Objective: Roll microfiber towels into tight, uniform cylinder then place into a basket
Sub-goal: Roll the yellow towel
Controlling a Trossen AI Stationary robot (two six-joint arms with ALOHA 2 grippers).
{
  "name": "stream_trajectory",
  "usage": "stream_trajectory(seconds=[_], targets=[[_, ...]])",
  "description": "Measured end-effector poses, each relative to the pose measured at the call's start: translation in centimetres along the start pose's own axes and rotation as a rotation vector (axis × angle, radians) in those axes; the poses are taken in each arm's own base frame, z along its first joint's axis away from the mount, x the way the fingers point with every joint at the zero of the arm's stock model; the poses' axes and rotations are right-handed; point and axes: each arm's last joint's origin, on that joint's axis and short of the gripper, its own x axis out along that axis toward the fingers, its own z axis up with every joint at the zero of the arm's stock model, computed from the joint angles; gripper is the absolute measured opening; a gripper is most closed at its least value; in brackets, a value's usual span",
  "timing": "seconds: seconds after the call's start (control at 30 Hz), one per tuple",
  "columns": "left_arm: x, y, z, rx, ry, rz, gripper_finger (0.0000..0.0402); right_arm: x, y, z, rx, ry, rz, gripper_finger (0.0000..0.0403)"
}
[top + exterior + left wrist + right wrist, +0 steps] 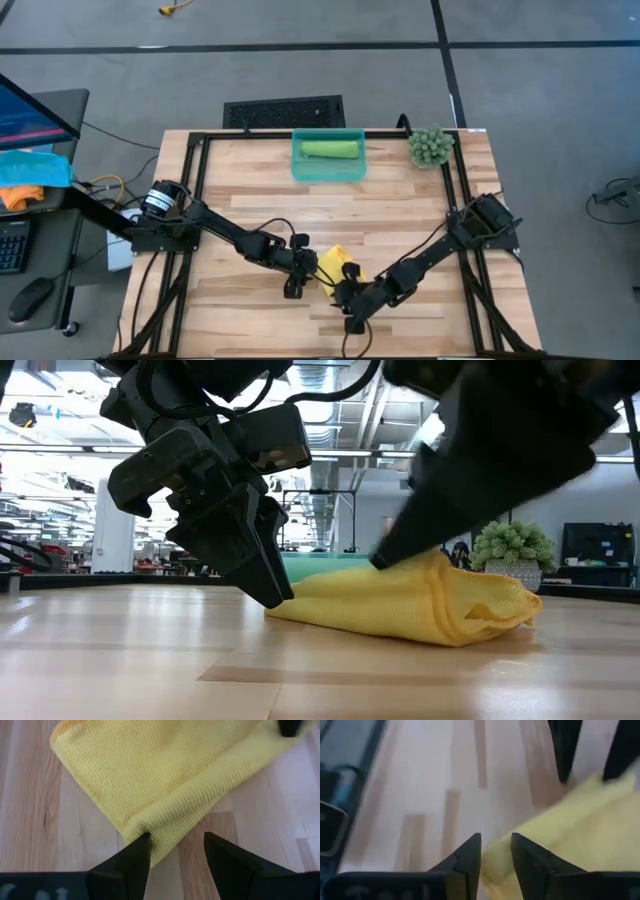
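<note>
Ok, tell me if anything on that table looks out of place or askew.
Nothing is spilled or damaged. The yellow towel lies as a loose, lopsided fold rather than a tight roll, with the left gripper at one edge and the right gripper at another. The green towel already lies rolled in the basket.

We are in a big open robotics lab: behind the wooden table (120, 660) run ceiling lights and ductwork, beside it a desk with monitor (30, 110) and keyboard (12, 245)

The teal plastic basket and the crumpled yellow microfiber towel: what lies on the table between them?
Only bare wooden table lies between basket and yellow towel, as the high view shows.
</note>
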Motion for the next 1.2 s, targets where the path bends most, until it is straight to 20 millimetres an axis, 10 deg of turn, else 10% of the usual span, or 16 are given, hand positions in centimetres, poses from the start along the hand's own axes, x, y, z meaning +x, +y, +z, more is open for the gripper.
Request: stream_trajectory(seconds=[0.83, 1.2], targets=[[-0.4, -2.0, -0.6, 0.096, 0.000, 0.044, 0.0178, 1.2, -1.1, -2.8, 0.145, 0.202, -0.131, 0.0123], [-4.0, -5.6, -0.7, 0.318, -0.072, 0.149, 0.0178, 1.1, -1.0, -3.0, 0.073, 0.223, -0.115, 0.0123]])
